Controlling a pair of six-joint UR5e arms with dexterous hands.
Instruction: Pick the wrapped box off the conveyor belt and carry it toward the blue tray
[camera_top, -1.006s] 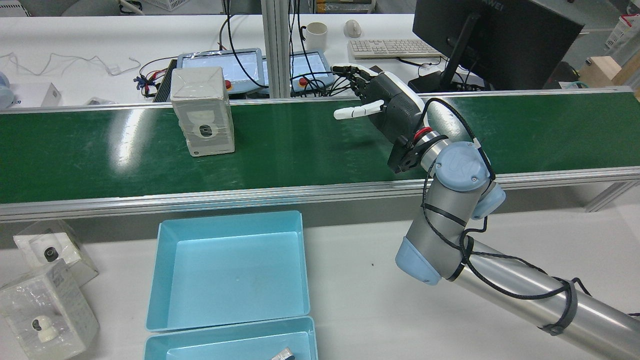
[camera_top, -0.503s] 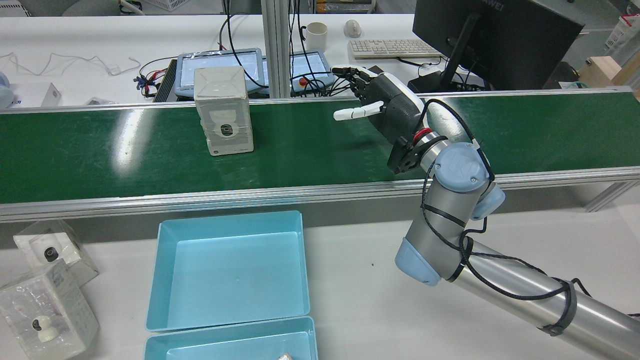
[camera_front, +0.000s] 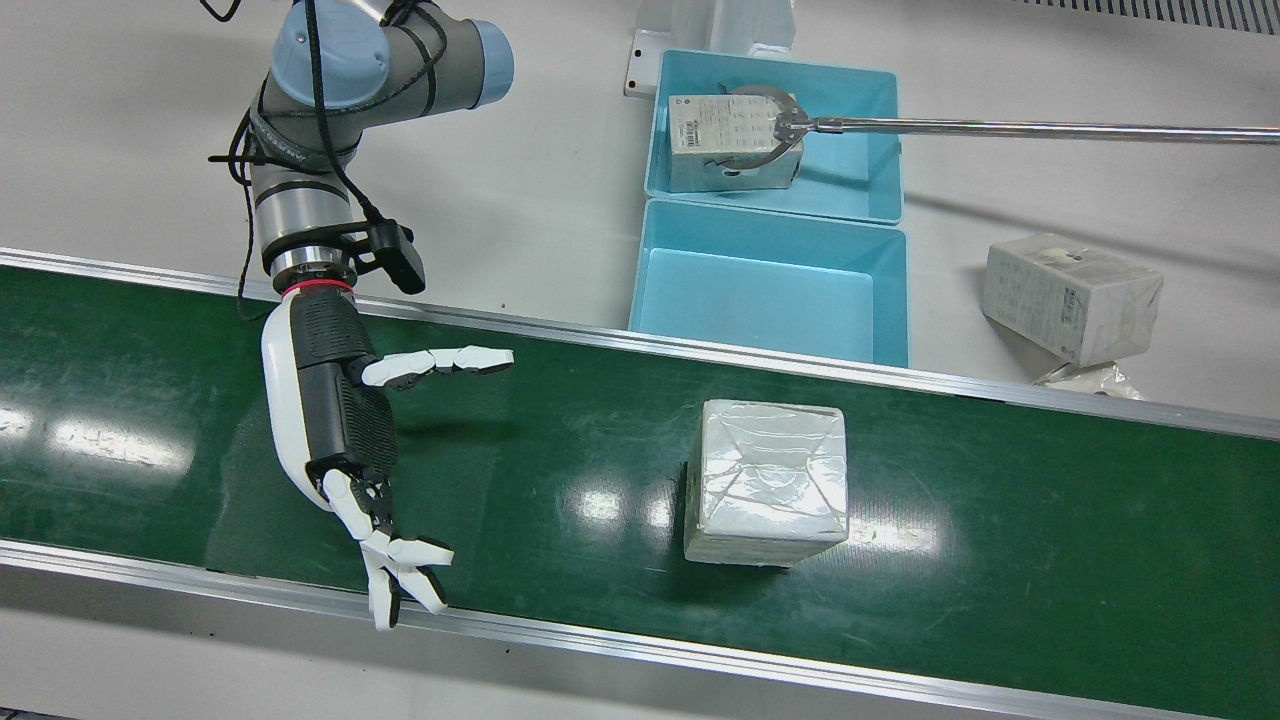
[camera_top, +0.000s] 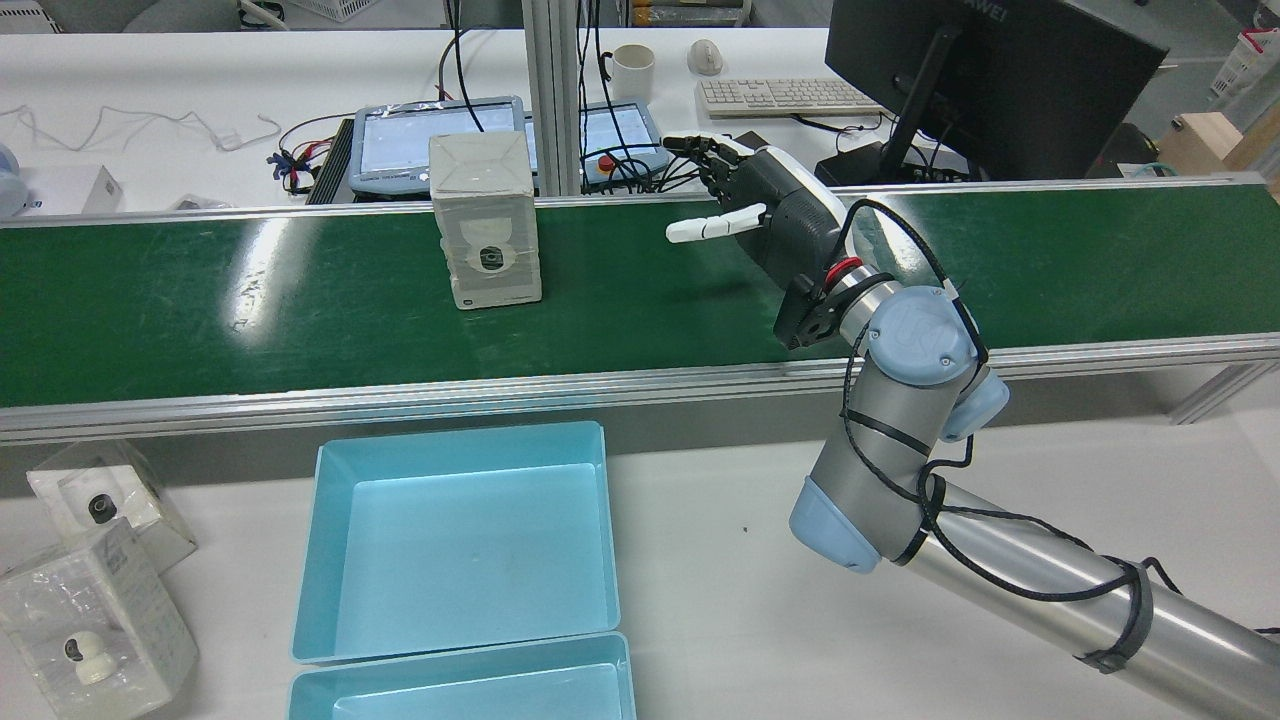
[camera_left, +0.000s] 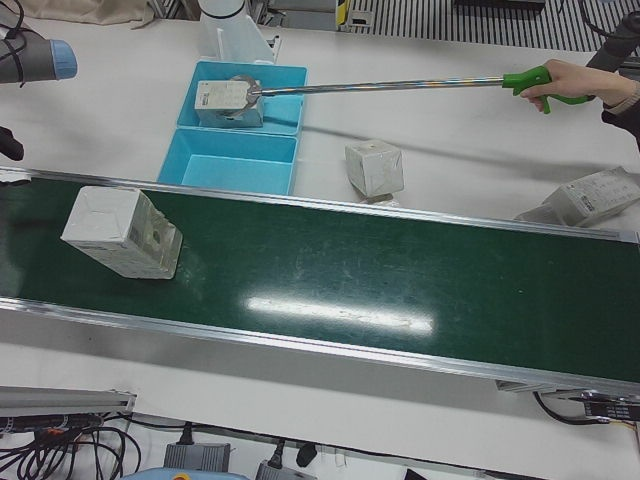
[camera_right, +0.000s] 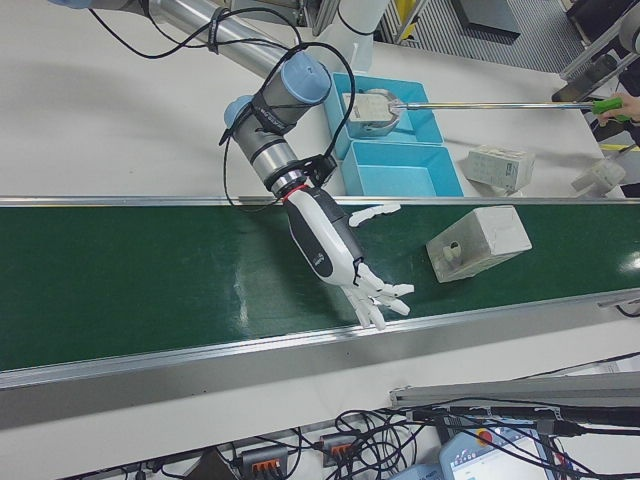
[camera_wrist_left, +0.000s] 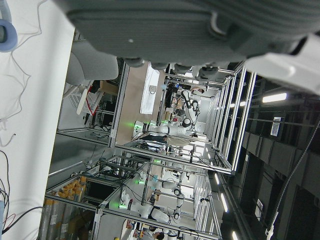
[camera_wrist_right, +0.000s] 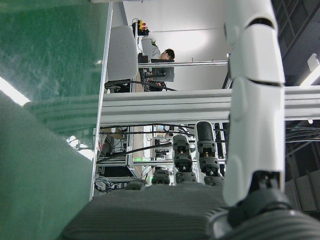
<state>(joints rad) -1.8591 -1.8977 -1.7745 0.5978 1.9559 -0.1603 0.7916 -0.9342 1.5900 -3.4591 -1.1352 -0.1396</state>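
The wrapped box (camera_front: 765, 480) (camera_top: 485, 235) (camera_left: 120, 232) (camera_right: 478, 242) stands alone on the green conveyor belt (camera_front: 1000, 520), white under clear film. My right hand (camera_front: 340, 420) (camera_top: 770, 215) (camera_right: 335, 240) hovers open over the belt, fingers spread toward the box, a clear gap between them. An empty blue tray (camera_front: 760, 310) (camera_top: 460, 540) sits on the white table just beside the belt. Only the dark palm of my left hand (camera_wrist_left: 175, 30) shows, in its own view; its fingers are hidden.
A second blue tray (camera_front: 860, 150) holds a box (camera_front: 735, 140) gripped by a long reacher tool (camera_front: 1000, 127) in a person's hand (camera_left: 575, 80). Other wrapped boxes (camera_front: 1070, 297) (camera_top: 90, 620) lie on the table. A monitor (camera_top: 990, 80) stands beyond the belt.
The wrapped box has travelled along the belt toward my right hand. The right hand has stayed open in nearly the same place.
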